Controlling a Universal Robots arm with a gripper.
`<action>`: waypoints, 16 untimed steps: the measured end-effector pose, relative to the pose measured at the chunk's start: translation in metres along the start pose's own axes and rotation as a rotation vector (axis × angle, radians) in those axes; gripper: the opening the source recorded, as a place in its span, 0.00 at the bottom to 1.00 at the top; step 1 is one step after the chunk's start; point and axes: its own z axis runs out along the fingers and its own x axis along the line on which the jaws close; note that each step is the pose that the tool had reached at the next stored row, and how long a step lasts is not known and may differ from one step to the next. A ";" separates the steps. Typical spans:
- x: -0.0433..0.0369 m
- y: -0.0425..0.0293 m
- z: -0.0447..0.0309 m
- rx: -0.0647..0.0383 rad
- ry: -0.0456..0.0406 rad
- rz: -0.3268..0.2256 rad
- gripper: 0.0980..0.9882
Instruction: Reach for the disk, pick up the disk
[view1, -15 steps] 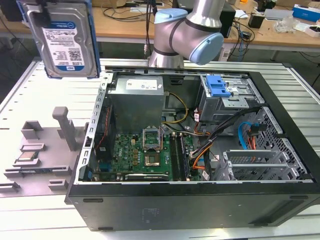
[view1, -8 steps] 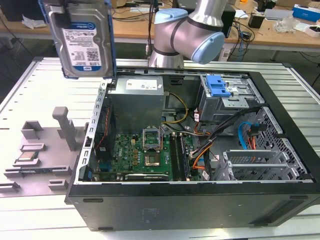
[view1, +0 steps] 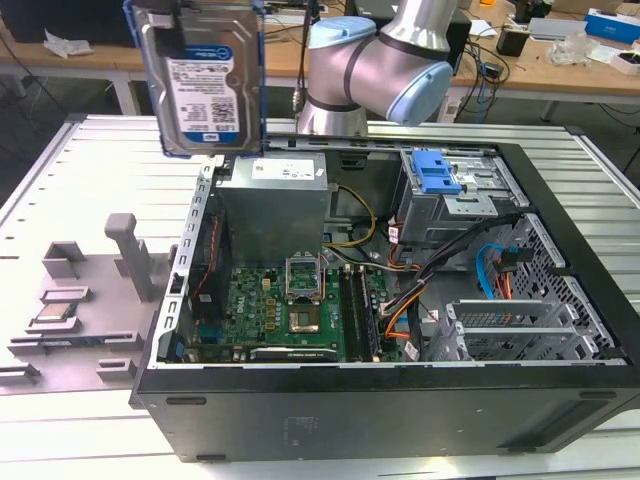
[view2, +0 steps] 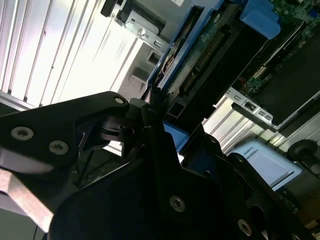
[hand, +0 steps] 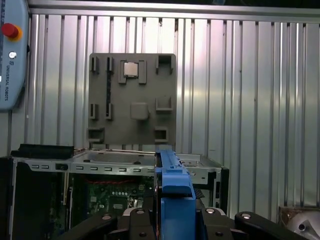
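The disk (view1: 205, 85) hangs upright high above the rear left corner of the open computer case, its white-and-blue label facing the exterior camera and its blue bracket showing along both sides. In the first wrist view the bracket's blue edge (hand: 173, 187) runs straight between the black fingers of my gripper (hand: 172, 220), which is shut on it. In the second wrist view the disk's connector edge (view2: 200, 65) stretches away from the gripper (view2: 157, 117). The gripper's body is cut off by the upper edge of the exterior view.
The open computer case (view1: 330, 410) lies on the slatted metal table (view1: 80, 160), with a motherboard (view1: 290, 310), a silver power supply (view1: 275, 205) and a blue latch (view1: 440, 172) inside. A grey fixture plate (view1: 70, 320) holding a small square chip (view1: 55, 312) sits at the exterior view's left. The arm's base (view1: 370, 70) stands behind the case.
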 end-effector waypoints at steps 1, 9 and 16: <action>0.0001 -0.0042 -0.0001 0.000 -0.0001 0.000 0.30; 0.0004 -0.0456 -0.0017 0.000 0.0002 0.000 0.30; 0.0009 -0.0835 -0.0032 0.000 0.0003 0.000 0.30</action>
